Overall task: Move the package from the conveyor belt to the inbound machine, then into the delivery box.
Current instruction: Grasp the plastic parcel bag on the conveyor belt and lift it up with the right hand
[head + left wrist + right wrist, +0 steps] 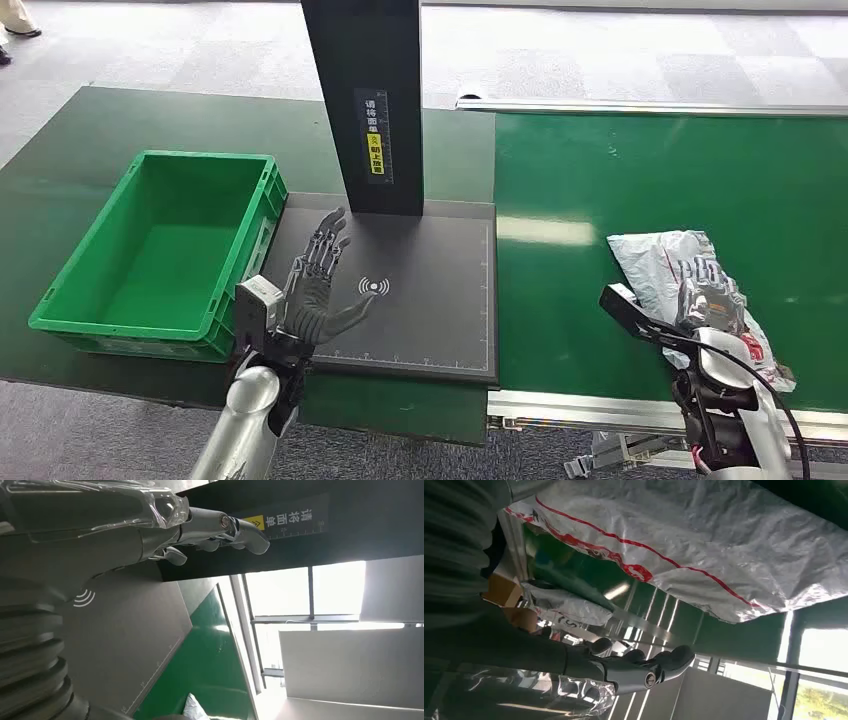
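The package (665, 262), a crumpled white plastic mailer with red print, lies on the green conveyor belt (650, 170) near its front edge. My right hand (705, 300) hovers over the package's near end with its fingers (644, 667) stretched out; a gap of belt shows between them and the package (724, 555). My left hand (320, 275) is open, fingers spread upward, above the left side of the inbound machine's black pad (420, 320). The left hand (150, 530) holds nothing. The green delivery box (60, 310) stands left of the pad with nothing in it.
The machine's black post (365, 100) rises from the pad's far edge, with a yellow label. A metal rail (620, 105) borders the belt's far side. Another white bag (564, 607) and cardboard boxes (504, 587) lie beyond the belt. A person's feet (15, 25) stand at far left.
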Motion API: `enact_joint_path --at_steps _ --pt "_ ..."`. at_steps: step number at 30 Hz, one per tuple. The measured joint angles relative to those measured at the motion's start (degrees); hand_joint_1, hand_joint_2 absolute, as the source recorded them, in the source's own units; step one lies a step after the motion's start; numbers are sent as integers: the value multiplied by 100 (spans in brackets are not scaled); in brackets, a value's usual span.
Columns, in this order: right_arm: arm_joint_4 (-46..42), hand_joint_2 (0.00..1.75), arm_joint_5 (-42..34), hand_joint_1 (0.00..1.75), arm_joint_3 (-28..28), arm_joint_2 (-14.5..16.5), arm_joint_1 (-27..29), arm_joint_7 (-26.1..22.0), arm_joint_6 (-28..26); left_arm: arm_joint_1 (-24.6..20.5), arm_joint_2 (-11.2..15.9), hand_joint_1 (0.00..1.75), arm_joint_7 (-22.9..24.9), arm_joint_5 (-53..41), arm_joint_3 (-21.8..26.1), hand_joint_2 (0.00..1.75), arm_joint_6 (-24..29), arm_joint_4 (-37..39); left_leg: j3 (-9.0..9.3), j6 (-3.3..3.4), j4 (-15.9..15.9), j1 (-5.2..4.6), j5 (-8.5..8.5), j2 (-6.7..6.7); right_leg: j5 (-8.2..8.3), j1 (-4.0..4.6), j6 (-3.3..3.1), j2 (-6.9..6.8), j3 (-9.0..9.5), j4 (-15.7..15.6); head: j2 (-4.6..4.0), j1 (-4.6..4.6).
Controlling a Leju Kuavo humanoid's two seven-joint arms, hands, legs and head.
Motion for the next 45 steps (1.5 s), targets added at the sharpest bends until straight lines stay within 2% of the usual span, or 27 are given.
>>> enact_joint_path --at_steps 7,14,19,23,29,33,37,42,45 --pt "150 175 3 0 -49 -109 49 -12 323 -18 12 0 -10 0 -3 175 -14 88 2 0 0 0 0 -5 -1 1 0 0 -1 0 0 1" --pt "485 175 -114 0 -25 -315 176 -143 1237 -17 37 0 -11 64 -2 175 -13 126 0 1 0 0 -1 -7 -1 0 0 -1 2 0 0 1" --pt "836 175 -230 3 123 -410 -12 -295 1395 -17 63 0 50 126 7 175 42 122 7 2 0 0 -1 -5 0 0 0 -1 8 0 0 -1" --pt "1127 175 -280 175 273 -425 -233 -308 1427 -17 68 0 102 161 24 175 60 116 19 3 0 0 -1 -4 0 0 0 -1 22 0 0 1" --pt "1678 175 -423 175 563 -412 -714 -507 1528 -13 70 0 219 345 48 175 -91 -11 37 3 1 -1 -1 -2 0 -1 1 0 41 -1 0 2" --pt "1909 175 -679 175 764 -380 -962 -856 1403 30 71 0 272 373 52 175 -94 -139 42 3 0 1 -1 1 0 2 1 0 44 0 0 2" --pt "1849 175 -1065 175 894 -274 -941 -1282 1106 173 78 0 274 376 57 175 -79 -285 40 2 -1 5 -2 7 0 5 0 3 40 0 0 0" --pt "1696 175 -1333 175 1009 -135 -885 -1529 961 280 86 0 274 369 67 175 -74 -410 32 2 -1 6 -2 -2 -3 5 0 -1 38 0 0 1" --pt "1488 175 -1647 175 1023 -24 -809 -1821 607 332 95 0 274 366 75 175 -62 -494 30 2 -1 4 -2 2 -2 4 1 0 35 1 0 1"
